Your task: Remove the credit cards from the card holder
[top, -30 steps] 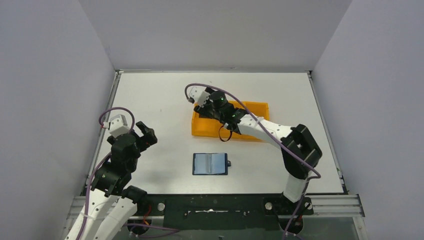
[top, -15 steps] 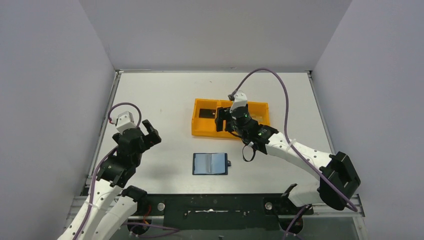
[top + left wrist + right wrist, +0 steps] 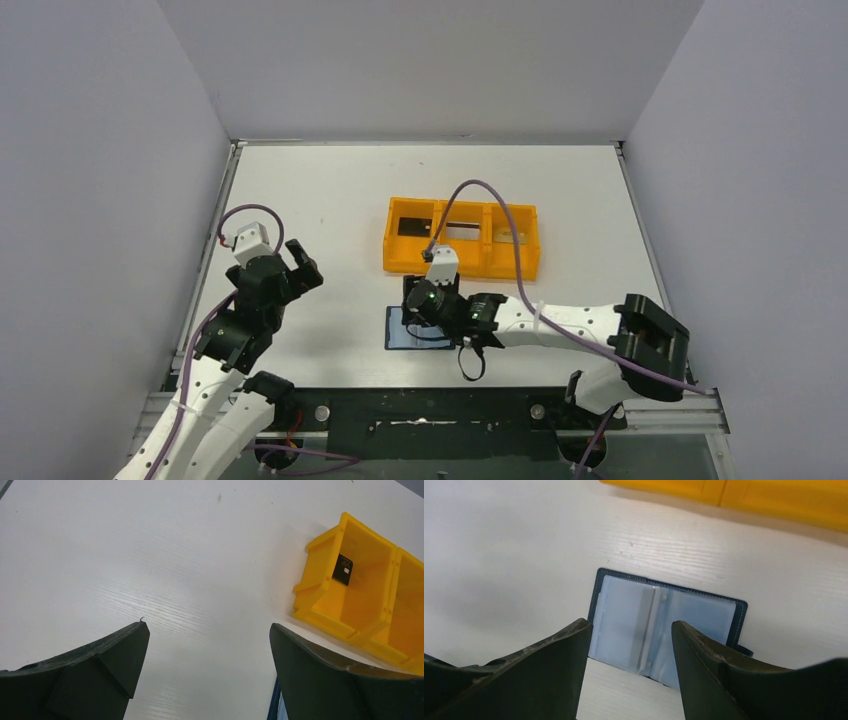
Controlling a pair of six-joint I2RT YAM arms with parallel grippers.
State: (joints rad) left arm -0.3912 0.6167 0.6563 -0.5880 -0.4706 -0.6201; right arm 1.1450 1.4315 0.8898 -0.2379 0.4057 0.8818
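Observation:
The card holder [image 3: 398,338] lies open and flat on the white table, dark navy outside with pale blue clear sleeves inside [image 3: 624,610]. I cannot tell whether credit cards sit in the sleeves. My right gripper [image 3: 631,625] hovers over its far edge, open, with nothing between the fingers; in the top view its body [image 3: 425,305] covers most of the holder. One small dark card [image 3: 343,570] lies in the left compartment of the orange tray [image 3: 393,262]. My left gripper [image 3: 208,626] stands wide open and empty above bare table, left of the holder [image 3: 276,705].
The orange three-compartment tray [image 3: 774,500] stands just beyond the card holder; its middle and right compartments hold flat items [image 3: 462,228] I cannot make out. Grey walls close in the table on the left, back and right.
My right arm has swung from over the orange tray back to the card holder and come down over it. The left arm shifted slightly early on, then stayed put.

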